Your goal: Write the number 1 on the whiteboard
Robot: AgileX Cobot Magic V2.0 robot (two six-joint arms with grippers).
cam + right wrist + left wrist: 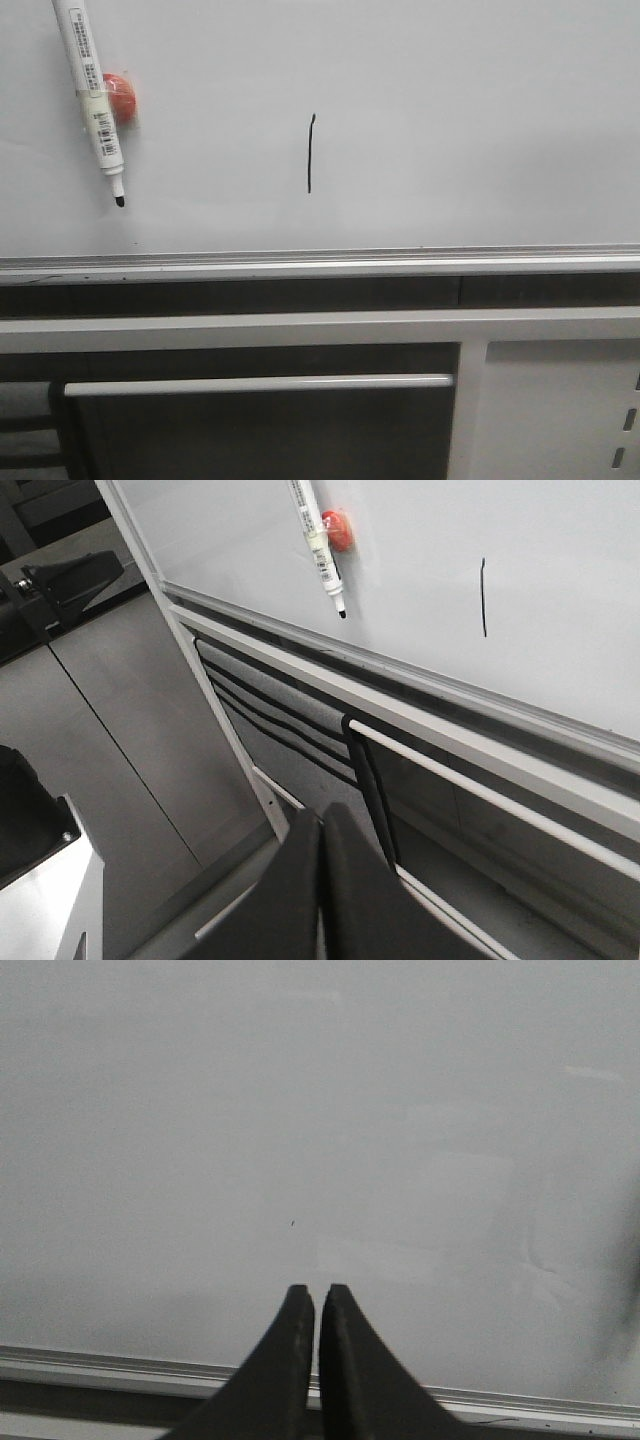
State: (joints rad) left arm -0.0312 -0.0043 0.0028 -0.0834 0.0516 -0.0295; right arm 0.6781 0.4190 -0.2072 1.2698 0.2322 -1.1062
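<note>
1. The marker (92, 95) hangs uncapped at the board's (480, 120) left, in front of a red magnet (122, 98), its tip close to the surface; a knock could leave a stray mark or drop it.
2. The 1 (311, 153) stands mid-board, right of the marker; fresh ink could smear if brushed.
3. Both tools, left (317, 1295) and right (322, 825), are pinched narrow and hold nothing; the left faces the board closely and could scrape it.
</note>
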